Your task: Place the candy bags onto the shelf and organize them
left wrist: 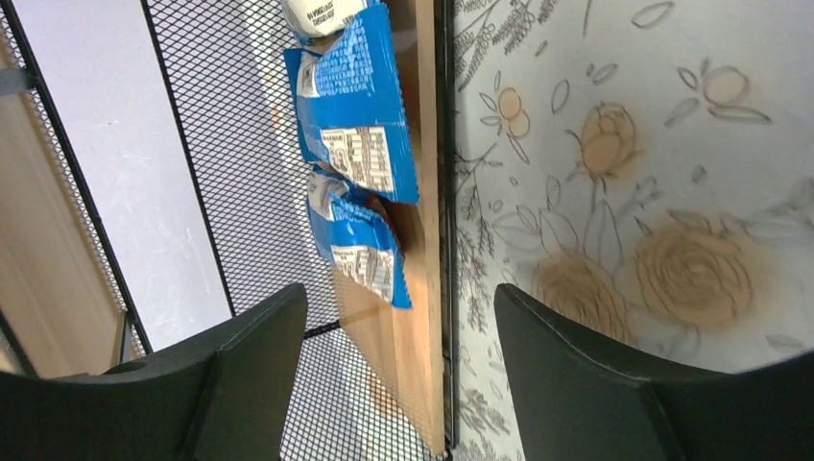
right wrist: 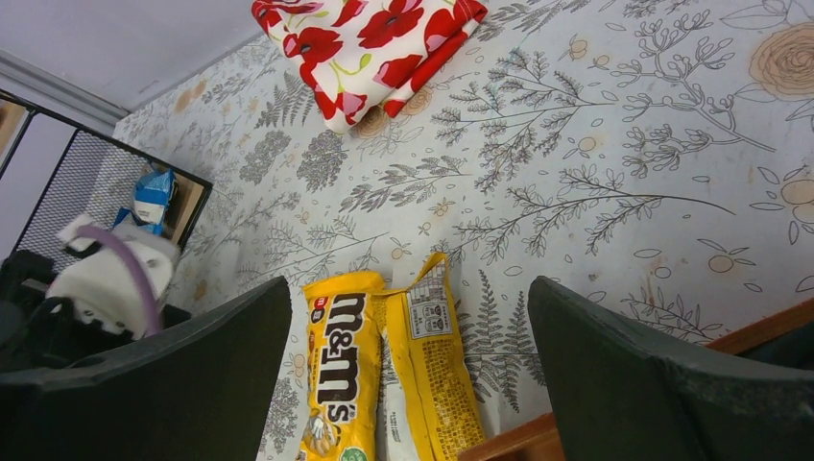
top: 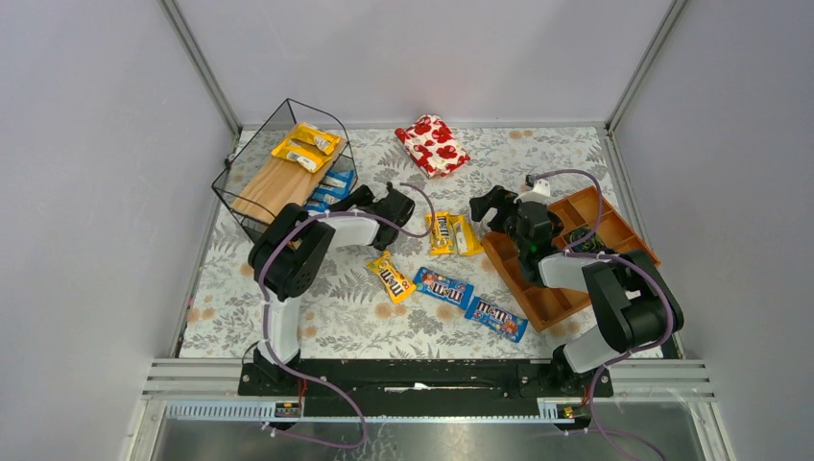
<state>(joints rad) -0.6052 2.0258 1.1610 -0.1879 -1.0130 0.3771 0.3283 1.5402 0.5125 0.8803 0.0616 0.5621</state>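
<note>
Where the table lies nearest the arm bases, two blue candy bags are laid flat on the floral tablecloth, with a single yellow bag just to their left. To the right, an orange-brown compartment tray is partly covered by the right arm. A small dark item is seen in one compartment but cannot be made out. Just left of the tray, a pair of yellow bags is laid side by side, touching. The right gripper is held beside this pair, jaws spread wide and nothing between them.

Farther left, the left gripper is pointed at the shelf, its jaws parted and nothing gripped. On the lower board, two blue packets are seen lying in a row, printed backs up. A pale packet end beyond them is cut off by the picture edge, so its kind cannot be told. On the upper board, two yellow packets are laid at the far end. From above, the lower tier is largely hidden by the upper board and the left arm.

At the far edge of the table, a red-and-white floral pouch is seen, well apart from the shelf.
</note>
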